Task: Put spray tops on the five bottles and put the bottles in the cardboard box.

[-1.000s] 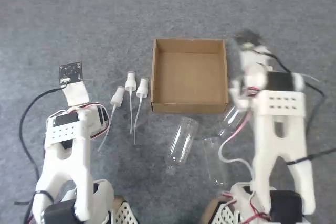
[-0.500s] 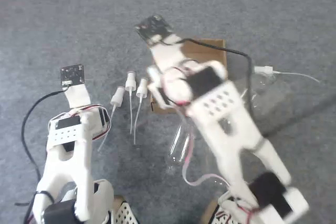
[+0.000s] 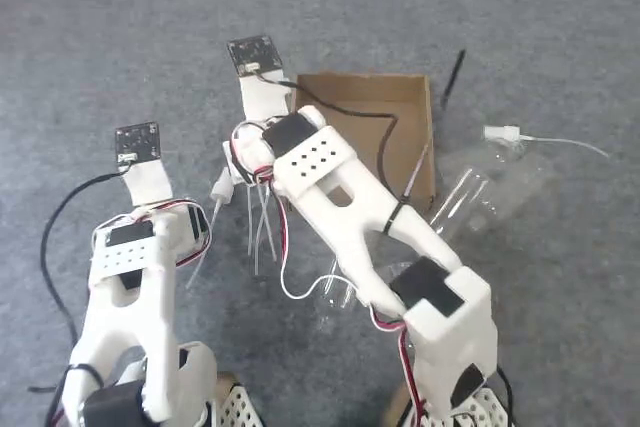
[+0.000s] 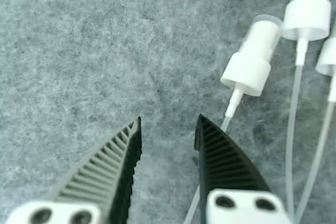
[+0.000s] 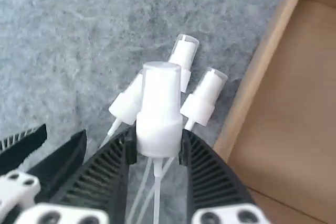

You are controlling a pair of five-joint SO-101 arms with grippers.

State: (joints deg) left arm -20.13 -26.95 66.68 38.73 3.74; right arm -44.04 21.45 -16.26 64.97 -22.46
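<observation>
Right now my right claw [image 5: 157, 139] is clamped on one spray top [image 5: 157, 106]. Its ribbed black jaws pinch the white collar, with the clear cap standing above them and the thin dip tube trailing below. I judge it to be very light, hard and slick. The collar is the place to hold it, since the tube is limp and the cap might pop off.

Other spray tops [image 5: 202, 100] lie on the nubby grey carpet [image 5: 79, 24], just beside the stiff brown wall of the cardboard box [image 5: 262, 66]. My left claw [image 4: 168, 121] hangs open and empty over the carpet near them.

The clear bottles [image 3: 465, 197] lie on their sides by the box's near side and off to its right. They look round and thin-walled, so they are likely to roll or dent. I'd grip them near the neck, gently.
</observation>
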